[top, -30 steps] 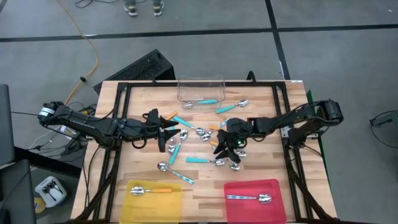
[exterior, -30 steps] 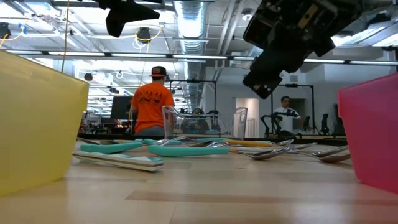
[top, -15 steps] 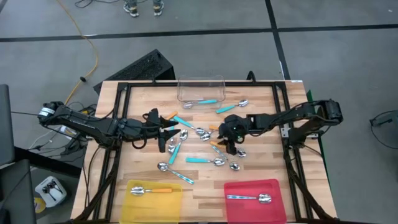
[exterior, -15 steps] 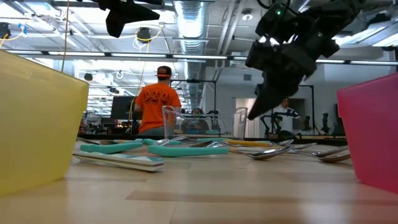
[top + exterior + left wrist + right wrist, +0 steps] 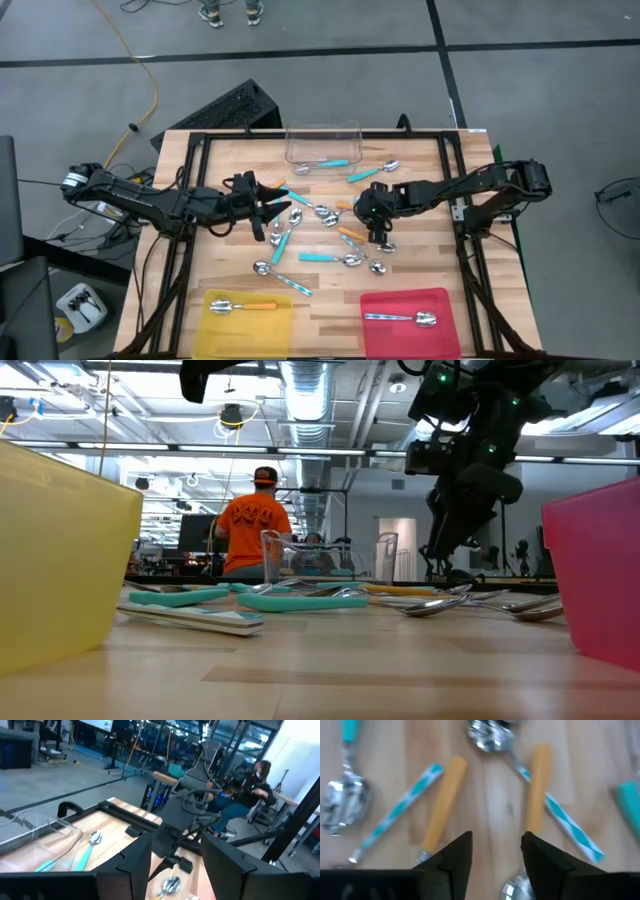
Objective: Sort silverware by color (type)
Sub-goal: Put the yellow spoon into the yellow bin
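Observation:
Several spoons with teal, orange and silver handles lie scattered on the wooden table [image 5: 230, 270]. My right gripper [image 5: 373, 218] is open and points down over two orange-handled spoons [image 5: 442, 800] [image 5: 537, 785], touching neither. It also shows in the low view [image 5: 442, 552], above the spoons. My left gripper [image 5: 277, 212] is open and empty, above the spoons left of centre; its wrist view [image 5: 175, 845] looks across at the right arm. Teal striped handles [image 5: 395, 812] lie beside the orange ones.
A yellow tray [image 5: 215, 325] holds an orange-handled spoon and a red tray [image 5: 440, 300] holds a silver spoon, both at the near edge. A clear tub [image 5: 322, 142] at the far edge holds a teal spoon. People show in the room behind the table.
My right gripper has moved toward the far edge and down toward the spoons, and has tipped until its fingers point steeply down. My left gripper has risen a little. The spoons have not moved.

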Robot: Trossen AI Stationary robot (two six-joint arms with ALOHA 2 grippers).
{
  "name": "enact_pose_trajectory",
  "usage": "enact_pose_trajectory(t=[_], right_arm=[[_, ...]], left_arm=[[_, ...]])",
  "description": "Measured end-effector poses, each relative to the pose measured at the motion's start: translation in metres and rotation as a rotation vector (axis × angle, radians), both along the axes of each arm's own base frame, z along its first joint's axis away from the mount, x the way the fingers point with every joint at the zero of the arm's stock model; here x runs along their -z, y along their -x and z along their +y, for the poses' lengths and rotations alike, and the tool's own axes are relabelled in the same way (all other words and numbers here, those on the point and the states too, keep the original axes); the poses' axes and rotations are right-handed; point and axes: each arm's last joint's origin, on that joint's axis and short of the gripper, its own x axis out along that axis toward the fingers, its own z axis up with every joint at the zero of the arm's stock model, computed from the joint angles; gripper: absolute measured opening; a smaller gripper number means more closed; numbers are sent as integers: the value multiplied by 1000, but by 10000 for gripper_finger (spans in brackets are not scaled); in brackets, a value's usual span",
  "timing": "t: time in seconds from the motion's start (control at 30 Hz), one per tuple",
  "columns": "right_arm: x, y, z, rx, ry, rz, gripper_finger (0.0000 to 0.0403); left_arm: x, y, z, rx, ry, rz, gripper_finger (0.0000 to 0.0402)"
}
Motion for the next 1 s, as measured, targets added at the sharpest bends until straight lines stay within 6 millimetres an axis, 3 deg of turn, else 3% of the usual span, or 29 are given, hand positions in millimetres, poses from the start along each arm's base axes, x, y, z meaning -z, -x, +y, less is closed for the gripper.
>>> enact_pose_trajectory(t=[0.23, 0.53, 1.0], right_arm=[[2, 3, -11, 43, 4, 12, 243], [18, 16, -34, 127, -5, 69, 244], [20, 12, -35, 85, -3, -18, 244]], left_arm=[[1, 0, 0, 0, -19, 10, 155], [1, 0, 0, 0, -22, 16, 155], [1, 0, 0, -1, -22, 15, 155]])
